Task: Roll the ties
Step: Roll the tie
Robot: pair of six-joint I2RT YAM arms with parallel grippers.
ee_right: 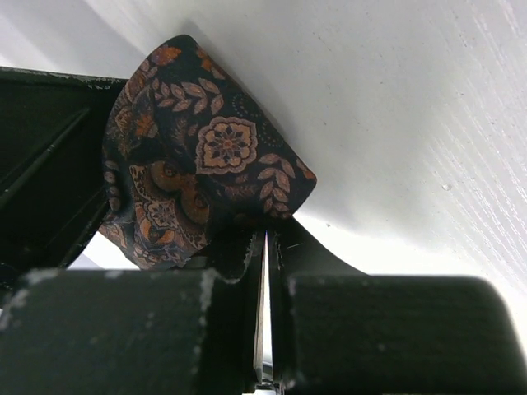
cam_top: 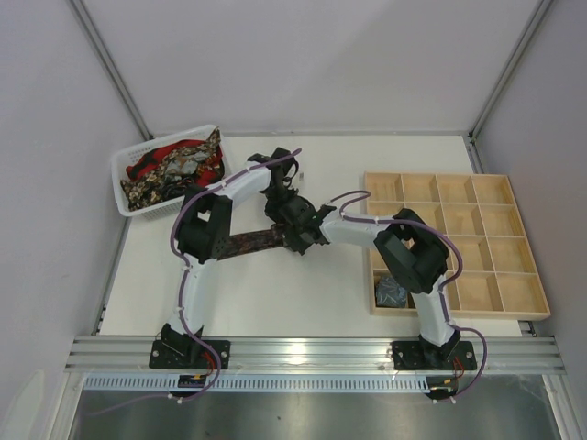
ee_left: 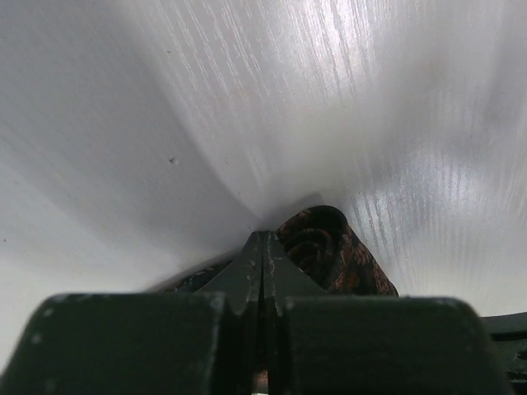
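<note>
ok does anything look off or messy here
Nothing stands out. The brown tie lies straight on the table, the other ties are heaped inside the basket, and one coil sits in the tray.

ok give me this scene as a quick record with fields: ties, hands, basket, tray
tie in work: brown patterned tie, flat on the table, one end folded up where the hands meet
left hand: shut, pinching that tie
right hand: shut on the folded end
basket: far left corner, holds a heap of unrolled ties
wooden tray: right side, one rolled grey tie in its near-left compartment, other visible compartments bare
</note>
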